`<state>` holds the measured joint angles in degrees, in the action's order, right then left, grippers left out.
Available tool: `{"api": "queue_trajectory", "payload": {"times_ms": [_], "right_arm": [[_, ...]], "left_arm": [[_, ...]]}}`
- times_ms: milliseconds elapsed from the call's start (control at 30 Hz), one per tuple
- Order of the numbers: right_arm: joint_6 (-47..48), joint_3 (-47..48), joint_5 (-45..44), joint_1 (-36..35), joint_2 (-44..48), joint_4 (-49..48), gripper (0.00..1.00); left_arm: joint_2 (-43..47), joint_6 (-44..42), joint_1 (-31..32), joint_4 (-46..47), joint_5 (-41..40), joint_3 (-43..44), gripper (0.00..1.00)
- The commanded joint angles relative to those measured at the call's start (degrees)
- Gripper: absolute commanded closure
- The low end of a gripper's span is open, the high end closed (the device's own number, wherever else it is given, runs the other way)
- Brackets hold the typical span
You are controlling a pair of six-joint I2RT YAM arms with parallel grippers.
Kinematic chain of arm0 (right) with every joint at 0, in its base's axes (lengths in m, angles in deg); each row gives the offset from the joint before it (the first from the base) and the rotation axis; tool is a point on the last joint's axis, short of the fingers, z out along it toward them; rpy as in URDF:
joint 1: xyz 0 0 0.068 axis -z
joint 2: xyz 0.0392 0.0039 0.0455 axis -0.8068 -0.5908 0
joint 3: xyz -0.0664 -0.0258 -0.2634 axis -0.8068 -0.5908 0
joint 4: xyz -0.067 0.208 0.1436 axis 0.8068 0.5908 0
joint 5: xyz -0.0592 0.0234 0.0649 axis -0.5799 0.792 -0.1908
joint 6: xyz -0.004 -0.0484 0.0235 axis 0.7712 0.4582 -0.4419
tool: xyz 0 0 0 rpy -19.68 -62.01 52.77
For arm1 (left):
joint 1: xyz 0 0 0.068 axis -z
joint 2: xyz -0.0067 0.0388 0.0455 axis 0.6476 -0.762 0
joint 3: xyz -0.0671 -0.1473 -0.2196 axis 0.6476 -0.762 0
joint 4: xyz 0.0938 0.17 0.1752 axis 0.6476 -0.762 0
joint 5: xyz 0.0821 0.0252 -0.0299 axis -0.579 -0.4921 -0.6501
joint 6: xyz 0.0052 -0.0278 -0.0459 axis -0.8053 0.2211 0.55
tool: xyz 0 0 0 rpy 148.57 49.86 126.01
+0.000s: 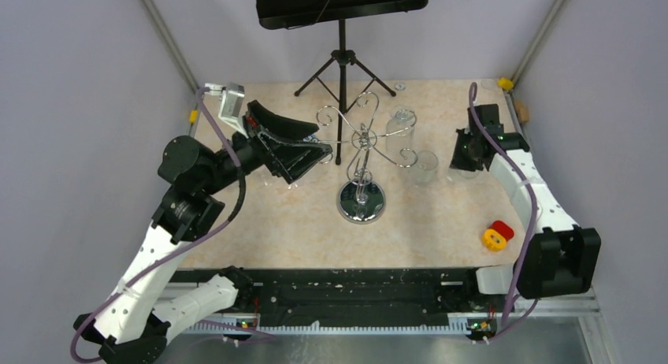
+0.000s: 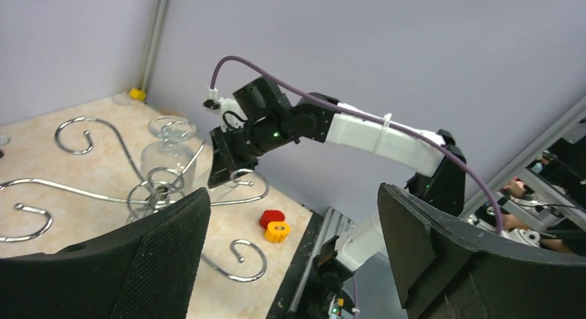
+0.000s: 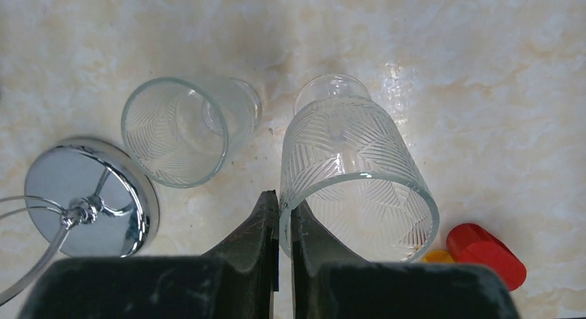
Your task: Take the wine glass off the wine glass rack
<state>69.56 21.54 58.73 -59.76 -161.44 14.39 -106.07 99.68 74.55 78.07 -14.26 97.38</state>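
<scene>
The chrome wine glass rack [image 1: 361, 147] stands mid-table on its round mirror base [image 3: 90, 195]. One patterned wine glass [image 1: 400, 121] hangs foot-up on a far right hook arm and also shows in the left wrist view [image 2: 166, 157]. A second glass [image 3: 183, 129] stands upright on the table beside the base. My right gripper [image 3: 285, 201] is shut on the rim of a third glass [image 3: 356, 174], upright, right of the rack; I cannot tell whether its foot touches the table. My left gripper [image 1: 315, 142] is open and empty at the rack's left arms, its fingers [image 2: 166, 257] wide apart.
A black tripod music stand [image 1: 340, 33] stands at the back, behind the rack. A red and yellow object [image 1: 496, 235] lies near the front right edge, also seen in the right wrist view [image 3: 484, 253]. Grey walls close the table on three sides.
</scene>
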Motion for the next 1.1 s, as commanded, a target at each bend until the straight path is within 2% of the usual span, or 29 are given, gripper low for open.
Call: {"api": "queue_trajectory", "payload": {"times_ms": [0,533,600,733,833,1067], "right_arm": [[2.57,0.56,2.49,-0.16,-1.78,-2.78,1.00],[3.26,1.94,2.86,-0.05,-10.25,-2.92,0.95],[3.23,2.55,2.04,-0.08,-10.63,-2.92,0.92],[3.81,4.66,0.56,-0.04,-10.84,-1.75,0.69],[3.94,6.02,0.52,0.00,-9.84,-1.58,0.58],[2.57,9.55,2.08,-0.09,-4.95,-1.66,0.55]], "left_arm": [[-0.13,-4.23,-0.25,-2.01,-2.35,1.13,0.06],[0.06,-6.90,-0.25,-4.06,-3.69,1.01,0.06],[-0.02,-7.08,-0.22,-4.25,-3.95,1.06,0.06],[-0.09,-7.18,-0.22,-4.62,-4.09,1.21,0.06],[-0.14,-7.22,-0.27,-4.93,-4.51,1.38,0.06],[-0.41,-7.74,-0.27,-6.15,-5.11,2.31,0.06]]}}
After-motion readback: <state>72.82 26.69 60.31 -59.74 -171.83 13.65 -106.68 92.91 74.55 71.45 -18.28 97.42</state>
